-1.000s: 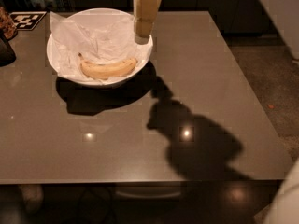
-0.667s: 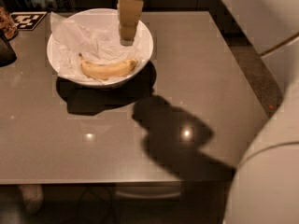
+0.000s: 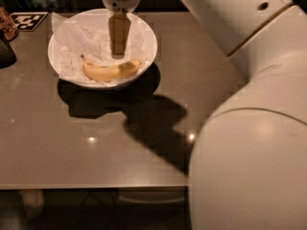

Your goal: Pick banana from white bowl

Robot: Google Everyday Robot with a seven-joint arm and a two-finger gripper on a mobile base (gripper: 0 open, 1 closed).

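A curved yellow banana lies in the front part of the wide white bowl, which is lined with crumpled white paper. The bowl stands on the far left part of the grey-brown table. My gripper hangs over the middle of the bowl, pointing down, its tip just above and behind the banana. Nothing is held in it. My white arm reaches in from the right and fills the right side of the view.
A black-and-white marker tag lies at the table's far left corner. A dark object stands at the left edge. The table's front edge runs across the lower part of the view.
The gripper has moved left, from the bowl's right rim to over its middle, and lower toward the banana. The arm now fills far more of the right side. The banana has not moved.
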